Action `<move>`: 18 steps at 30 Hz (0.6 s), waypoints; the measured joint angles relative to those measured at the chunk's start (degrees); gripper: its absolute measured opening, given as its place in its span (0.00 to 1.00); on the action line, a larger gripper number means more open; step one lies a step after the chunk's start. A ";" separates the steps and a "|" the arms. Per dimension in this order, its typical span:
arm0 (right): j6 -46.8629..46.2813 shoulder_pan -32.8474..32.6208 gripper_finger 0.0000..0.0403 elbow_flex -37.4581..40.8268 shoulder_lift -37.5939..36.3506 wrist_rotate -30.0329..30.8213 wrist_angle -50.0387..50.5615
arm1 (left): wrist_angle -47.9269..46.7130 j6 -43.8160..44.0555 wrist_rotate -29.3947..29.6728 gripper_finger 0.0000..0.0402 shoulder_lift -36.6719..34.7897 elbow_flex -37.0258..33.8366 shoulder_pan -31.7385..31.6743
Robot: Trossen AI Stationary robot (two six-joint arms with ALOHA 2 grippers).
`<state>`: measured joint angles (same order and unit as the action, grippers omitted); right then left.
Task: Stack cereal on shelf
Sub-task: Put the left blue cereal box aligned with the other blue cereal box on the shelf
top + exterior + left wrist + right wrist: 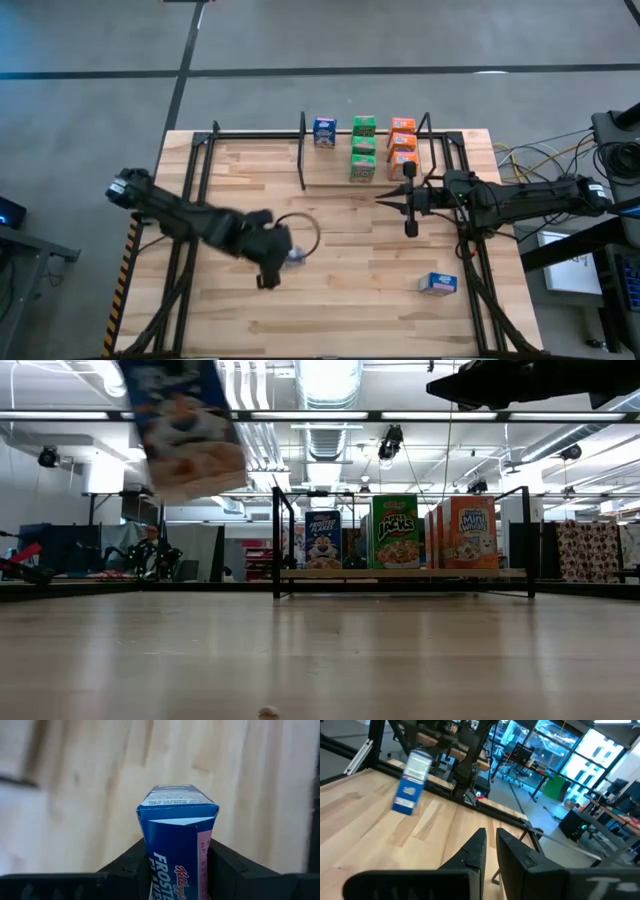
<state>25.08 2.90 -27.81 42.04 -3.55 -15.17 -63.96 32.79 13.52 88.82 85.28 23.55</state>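
A blue cereal box lies flat on the desk toward the near right side, apart from both arms. Farther in, left of the middle, the left gripper pinches another blue cereal box between its two fingers; in the low view this held box hangs tilted well above the desk surface, and the right wrist view shows it clear of the wood. Farther back on the right, the right gripper hovers over the desk just in front of the shelf, its fingers pressed together with nothing between them. At the far edge stands the shelf, a light wooden board in a thin black rod frame. On it a third blue box stands alone to the left, then a row of green boxes, then a row of orange boxes just beside them on the right. From the low view these stand upright, labels facing forward
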 joint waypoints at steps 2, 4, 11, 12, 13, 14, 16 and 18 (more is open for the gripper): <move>-0.39 0.00 0.08 0.00 -0.38 0.00 0.84 | 0.07 -8.44 -0.09 0.31 0.47 1.25 -3.70; -0.48 0.00 0.08 0.00 -0.96 -0.02 2.15 | 0.06 -16.04 -0.19 0.31 0.85 2.41 -7.73; -1.14 0.00 0.08 0.00 -3.13 -0.20 4.67 | 4.04 -36.69 -0.61 0.31 4.45 8.36 -22.74; -1.16 0.00 0.08 0.00 -3.37 -0.60 5.03 | 4.51 -38.24 -0.60 0.31 5.45 9.83 -24.62; -1.08 0.00 0.08 0.00 -3.47 -1.07 5.25 | 4.48 -39.82 -0.58 0.31 6.67 11.35 -26.49; -1.05 0.00 0.08 0.00 -3.57 -1.42 5.33 | 4.06 -41.48 -0.56 0.31 7.95 13.01 -28.18; -1.03 0.00 0.08 0.00 -3.80 -1.45 5.74 | 2.88 -45.36 -0.58 0.31 10.49 16.10 -31.32; -1.03 0.00 0.08 0.00 -3.81 -1.44 5.77 | 0.50 -49.07 -0.59 0.31 13.13 19.21 -34.10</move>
<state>24.05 2.90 -27.81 38.22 -4.99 -9.40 -63.46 -16.28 12.93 101.95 104.49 -10.54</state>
